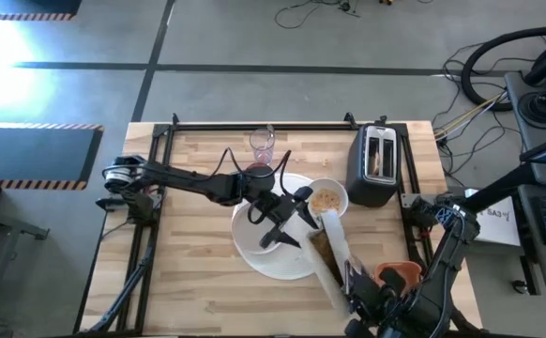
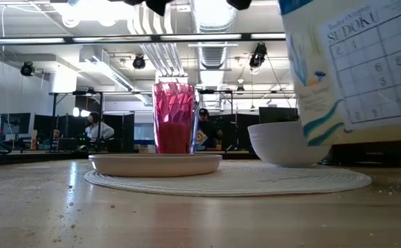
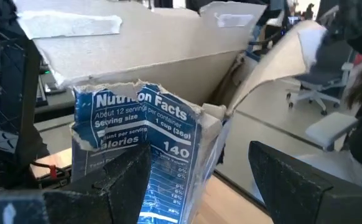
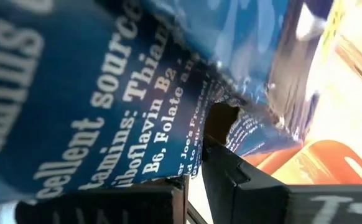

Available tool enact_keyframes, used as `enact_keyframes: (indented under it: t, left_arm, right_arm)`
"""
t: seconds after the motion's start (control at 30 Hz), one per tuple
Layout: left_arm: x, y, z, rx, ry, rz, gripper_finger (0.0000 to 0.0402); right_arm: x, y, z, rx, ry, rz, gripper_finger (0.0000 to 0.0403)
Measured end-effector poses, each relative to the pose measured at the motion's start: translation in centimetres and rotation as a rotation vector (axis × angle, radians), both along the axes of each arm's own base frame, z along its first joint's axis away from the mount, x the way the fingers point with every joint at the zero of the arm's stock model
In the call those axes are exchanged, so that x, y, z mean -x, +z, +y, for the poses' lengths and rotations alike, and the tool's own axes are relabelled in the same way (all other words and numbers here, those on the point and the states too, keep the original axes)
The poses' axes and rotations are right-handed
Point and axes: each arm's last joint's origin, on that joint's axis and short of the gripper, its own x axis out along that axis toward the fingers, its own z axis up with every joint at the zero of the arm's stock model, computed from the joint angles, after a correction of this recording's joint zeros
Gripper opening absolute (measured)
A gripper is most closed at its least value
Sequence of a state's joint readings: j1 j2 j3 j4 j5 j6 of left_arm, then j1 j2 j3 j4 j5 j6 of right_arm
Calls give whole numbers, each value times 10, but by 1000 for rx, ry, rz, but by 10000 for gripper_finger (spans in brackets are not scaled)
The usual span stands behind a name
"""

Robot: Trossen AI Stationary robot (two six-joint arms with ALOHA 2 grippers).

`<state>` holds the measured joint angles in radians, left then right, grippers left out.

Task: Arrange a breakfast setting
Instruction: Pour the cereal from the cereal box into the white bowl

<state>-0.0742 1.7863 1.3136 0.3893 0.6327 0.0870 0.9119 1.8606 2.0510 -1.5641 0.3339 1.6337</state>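
Tabletop bowl (image 1: 327, 199) beside left tool (image 1: 287, 222)

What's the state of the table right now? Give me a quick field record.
left gripper: open, over the large white plate, fingers either side of the box's torn-open top
right gripper: shut on the cereal box, near the table's front edge
cereal box: tilted, open end toward the small white bowl
small white bowl: cereal inside
pink tumbler: upright, beyond the plate
toaster: right of the bowl
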Motion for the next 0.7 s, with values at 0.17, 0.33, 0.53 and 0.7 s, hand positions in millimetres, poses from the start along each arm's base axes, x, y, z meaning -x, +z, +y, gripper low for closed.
enact_keyframes:
  t: [0.17, 0.33, 0.53, 0.7]
  left_arm:
    - [-10, -15, -1, 39, 12, 23, 252]
    - [-15, -26, -1, 72, 17, 81, 235]
    - [-15, -26, -1, 95, 20, 106, 170]
    - [-14, -27, -2, 118, -10, 135, 85]
  right_arm:
    - [0, 0, 0, -2, 17, 3, 24]
    - [0, 0, 1, -4, 17, 3, 24]
    - [-1, 0, 1, -6, -1, -1, 24]
    - [-1, -1, 0, 1, -2, -2, 24]
